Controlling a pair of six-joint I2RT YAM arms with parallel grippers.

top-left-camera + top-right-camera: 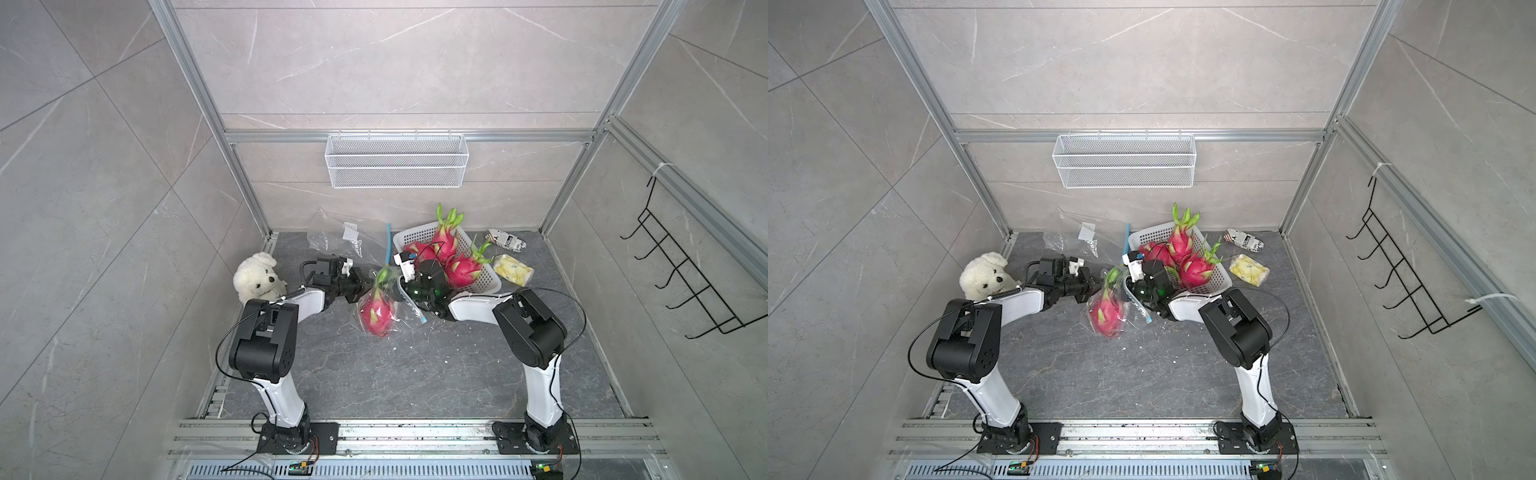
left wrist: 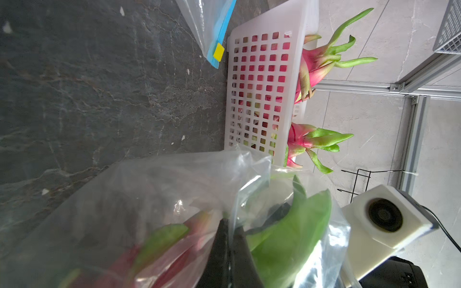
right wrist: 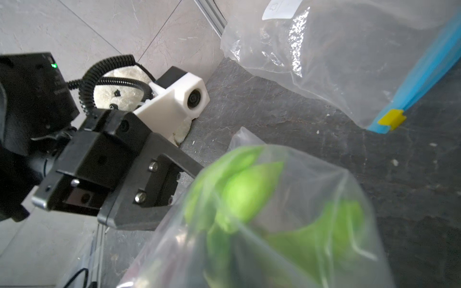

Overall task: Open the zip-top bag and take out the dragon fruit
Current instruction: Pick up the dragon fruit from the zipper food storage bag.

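While the zip-top bag (image 1: 405, 313) is pinched by the left gripper (image 1: 365, 286), a basket (image 1: 486, 278) is crowded alongside. For the right gripper (image 1: 404, 290), finger spread cannot be told.

Dragon fruit (image 1: 377, 318) in zip-top bag (image 1: 401, 311) at centre — basket (image 1: 487, 283) behind-right, empty bag (image 1: 332, 232) behind, plush dog (image 1: 255, 276) left.

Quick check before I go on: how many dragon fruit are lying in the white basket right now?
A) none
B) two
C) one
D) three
D: both top views show three dragon fruit lying in the white basket, while a fourth fruit is inside the zip-top bag between the arms.
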